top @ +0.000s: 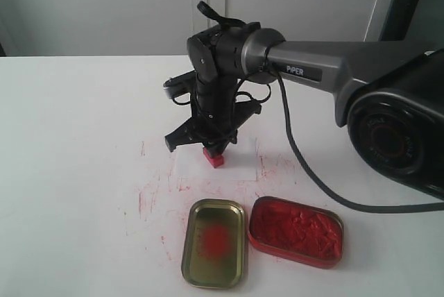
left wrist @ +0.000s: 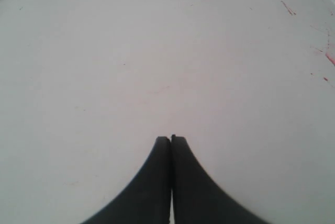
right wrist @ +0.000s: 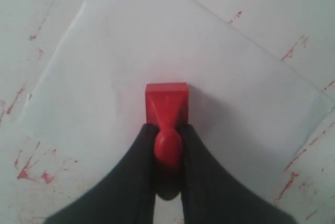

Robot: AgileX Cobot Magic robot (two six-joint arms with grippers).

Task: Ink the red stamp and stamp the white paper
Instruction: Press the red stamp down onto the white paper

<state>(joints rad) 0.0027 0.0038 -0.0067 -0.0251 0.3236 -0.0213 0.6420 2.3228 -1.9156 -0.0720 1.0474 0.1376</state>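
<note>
Right claw (right wrist: 167, 132) clamps the stamp (right wrist: 166, 101) by its handle, paper (right wrist: 157, 35) directly beneath; left claw (left wrist: 170, 139) is pressed together above the surface (left wrist: 157, 51).

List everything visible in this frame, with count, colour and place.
red stamp: one, bright red, held at the white paper, contact unclear
white paper: one, white, mid-table under the stamp
ink tin: one, red, open, near edge, right of the lid
tin lid: one, yellowish with a red smudge, beside the tin
ink smears: many, red, around the paper
table: one, white
cable: one, black, trailing from the arm
right gripper: one, black, shut on the stamp's handle
left gripper: one, black, shut, empty, over bare table
</note>
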